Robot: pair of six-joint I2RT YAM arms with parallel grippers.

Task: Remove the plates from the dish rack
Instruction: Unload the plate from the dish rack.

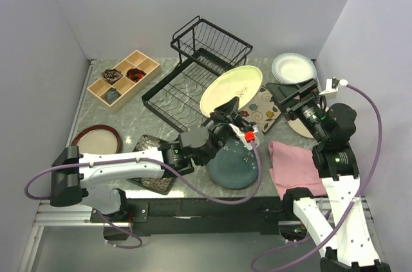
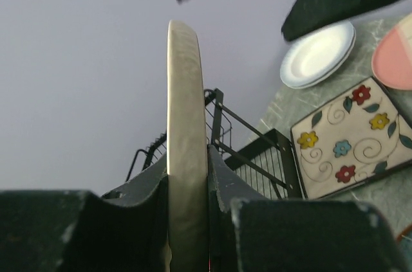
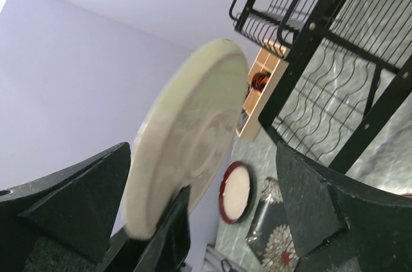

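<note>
Cream plate [image 1: 230, 90], lower rim hidden between the pinching jaws of the left gripper [image 1: 226, 116], is held up in the air in front of the right end of the rack [image 1: 177, 89], face tilted upward, while the right gripper [image 1: 283, 97] nearby gapes wide.

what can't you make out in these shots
- Left wrist view: cream plate is edge-on in the left claw; its faces don't show.
- Top view: black flowered plate mostly under the left arm.
- Left wrist view: pink plate cut by the right edge.
- Top view: wooden tray contents too small.
</note>
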